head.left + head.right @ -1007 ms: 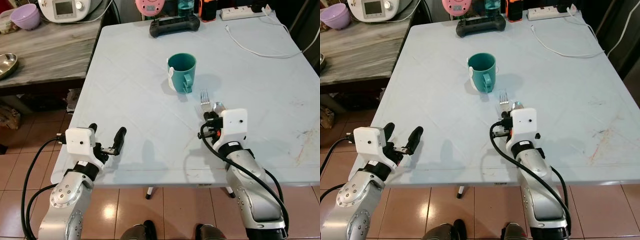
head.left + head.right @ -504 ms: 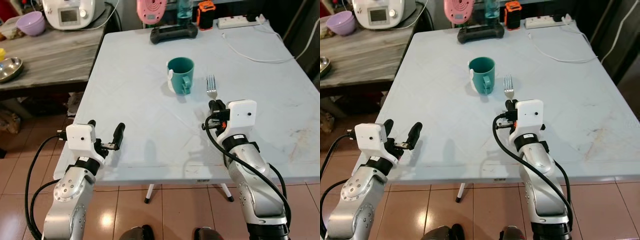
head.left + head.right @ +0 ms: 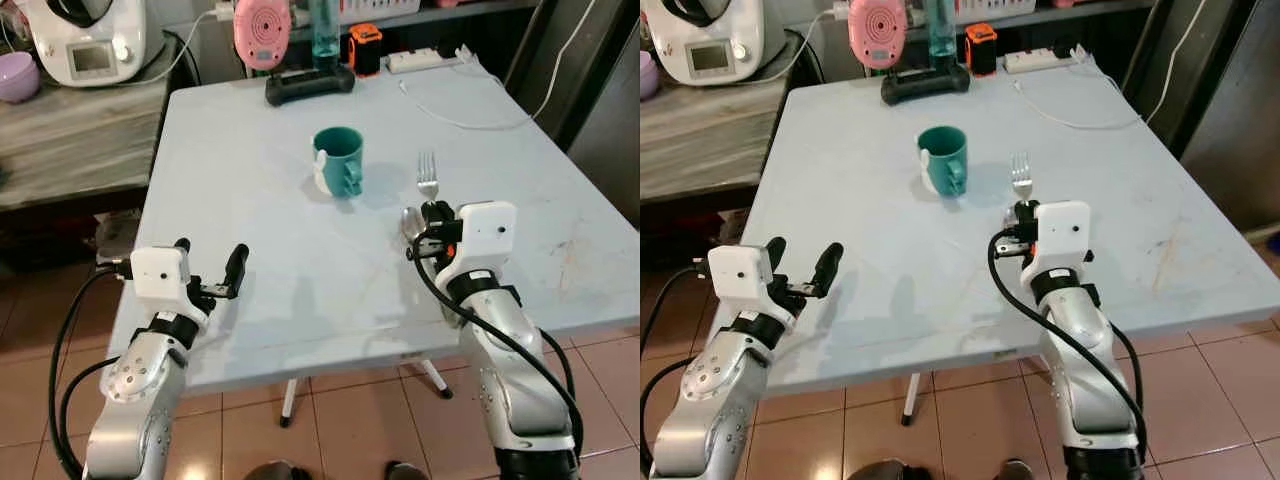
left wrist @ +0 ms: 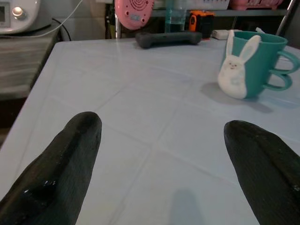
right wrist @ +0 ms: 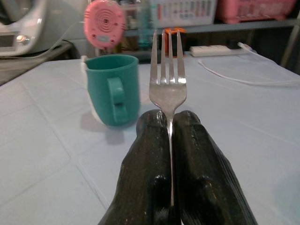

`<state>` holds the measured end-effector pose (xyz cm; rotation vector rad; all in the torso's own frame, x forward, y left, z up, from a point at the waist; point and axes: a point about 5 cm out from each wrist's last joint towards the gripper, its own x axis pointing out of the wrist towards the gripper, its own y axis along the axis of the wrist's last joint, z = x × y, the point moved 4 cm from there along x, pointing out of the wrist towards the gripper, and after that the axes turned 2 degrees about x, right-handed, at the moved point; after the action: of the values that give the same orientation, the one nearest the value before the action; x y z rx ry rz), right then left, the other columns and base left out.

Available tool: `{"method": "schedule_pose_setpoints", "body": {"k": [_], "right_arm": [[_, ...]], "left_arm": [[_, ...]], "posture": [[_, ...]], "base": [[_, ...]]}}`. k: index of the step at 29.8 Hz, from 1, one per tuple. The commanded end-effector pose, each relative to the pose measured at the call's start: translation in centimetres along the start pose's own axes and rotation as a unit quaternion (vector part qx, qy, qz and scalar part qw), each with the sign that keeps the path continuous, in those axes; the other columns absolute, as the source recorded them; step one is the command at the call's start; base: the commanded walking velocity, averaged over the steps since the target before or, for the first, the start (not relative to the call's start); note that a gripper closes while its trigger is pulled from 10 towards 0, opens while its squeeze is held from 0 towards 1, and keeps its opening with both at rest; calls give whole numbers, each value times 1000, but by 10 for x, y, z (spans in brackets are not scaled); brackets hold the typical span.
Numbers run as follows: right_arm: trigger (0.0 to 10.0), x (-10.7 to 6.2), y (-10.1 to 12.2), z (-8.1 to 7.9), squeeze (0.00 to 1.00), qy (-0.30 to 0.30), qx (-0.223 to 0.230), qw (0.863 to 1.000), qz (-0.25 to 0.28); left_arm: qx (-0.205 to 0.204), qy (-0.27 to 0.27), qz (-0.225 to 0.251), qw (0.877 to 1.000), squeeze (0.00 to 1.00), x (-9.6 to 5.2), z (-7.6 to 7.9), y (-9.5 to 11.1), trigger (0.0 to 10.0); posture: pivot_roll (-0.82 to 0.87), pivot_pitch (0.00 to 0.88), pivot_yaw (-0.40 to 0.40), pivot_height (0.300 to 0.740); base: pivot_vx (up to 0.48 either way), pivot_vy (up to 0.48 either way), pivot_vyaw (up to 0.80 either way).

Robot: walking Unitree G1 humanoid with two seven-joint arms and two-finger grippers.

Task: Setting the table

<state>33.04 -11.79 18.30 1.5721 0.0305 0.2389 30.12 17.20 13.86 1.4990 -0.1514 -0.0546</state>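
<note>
A teal mug [image 3: 338,160] with a white bunny on its side stands upright near the middle of the pale table [image 3: 230,150]. My right gripper [image 3: 432,212] is shut on a silver fork [image 5: 168,79], held over the table right of the mug with its tines pointing away from me. A silver spoon bowl [image 3: 409,220] shows just left of that gripper; I cannot tell whether it lies on the table. My left gripper [image 3: 210,260] hovers open at the table's near left edge with nothing between its fingers [image 4: 70,159].
At the table's far edge are a black game controller [image 3: 309,82], a pink round device [image 3: 263,18], a bottle [image 3: 323,30], an orange gadget [image 3: 364,48], and a power strip [image 3: 425,60] with a white cable [image 3: 470,118]. A wooden side table [image 3: 70,140] with an appliance stands to the left.
The whole picture has shifted and widened as the camera moved. My right gripper has lifted the fork so it stands higher and farther forward than a second ago. The left gripper keeps its pose.
</note>
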Motion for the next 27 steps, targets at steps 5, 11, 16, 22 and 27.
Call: {"method": "schedule_pose_setpoints", "body": {"k": [5,11,16,22,27], "right_arm": [[10000,-1,2,7,0,-11,-3,1000,3],[10000,-1,2,7,0,-11,-3,1000,3],[10000,-1,1,7,0,-11,-3,1000,4],[10000,5,11,-6,0,25,-7,999,28],[10000,5,11,-9,0,31,-11,999,29]], "left_arm": [[2,-1,-1,1000,0,0,2,-1,10000],[2,-1,-1,1000,0,0,2,-1,10000],[3,-2,-1,1000,0,0,1,-2,10000],[36,73,36,996,0,-1,-16,9,10000],[40,83,37,995,0,-1,-17,10,10000]], "posture": [[-120,103,121,740],[-120,103,121,740],[-120,104,121,740],[-104,93,106,740],[-98,92,106,740]], "base": [[0,281,-725],[0,281,-725],[0,282,-723],[0,480,0],[0,480,800]]}}
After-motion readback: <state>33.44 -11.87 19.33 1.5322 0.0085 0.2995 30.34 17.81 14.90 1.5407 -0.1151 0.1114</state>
